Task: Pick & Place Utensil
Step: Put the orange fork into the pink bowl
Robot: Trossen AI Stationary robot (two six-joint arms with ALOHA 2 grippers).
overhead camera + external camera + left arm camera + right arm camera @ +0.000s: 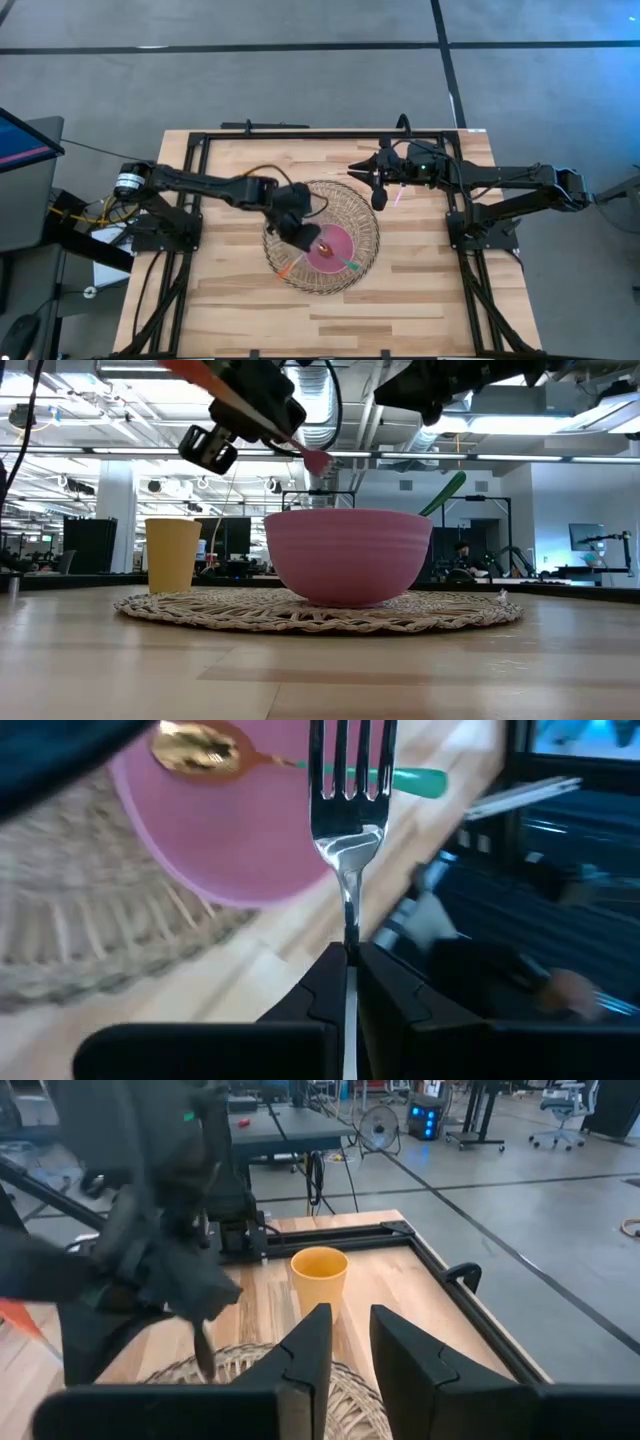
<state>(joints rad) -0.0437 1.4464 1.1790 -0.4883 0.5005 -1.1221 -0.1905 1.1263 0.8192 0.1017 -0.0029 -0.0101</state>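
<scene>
My left gripper (303, 236) is shut on a fork (349, 790) with silver tines and an orange handle (195, 374). It holds the fork over a pink bowl (345, 555) that stands on a round woven mat (362, 215). A gold spoon (195, 748) with a green handle (445, 490) lies in the bowl, its handle leaning out over the rim. My right gripper (379, 200) hangs open and empty over the mat's far right edge, clear of the bowl. My left gripper pinches the fork's thin silver neck (349, 925) just behind the tines between its two fingers, which lie along the fork. The fork is lifted clear. It slants down toward the bowl, tines (318, 460) lowest and just above the rim, and the orange handle sticks up behind the gripper.
A yellow cup (319, 1276) stands upright on the table beside the mat's far left edge and also shows in the low view (172, 555). Black frame rails (200, 135) run along the table's left, far and right sides. Bare wood (330, 320) lies toward the near edge.
</scene>
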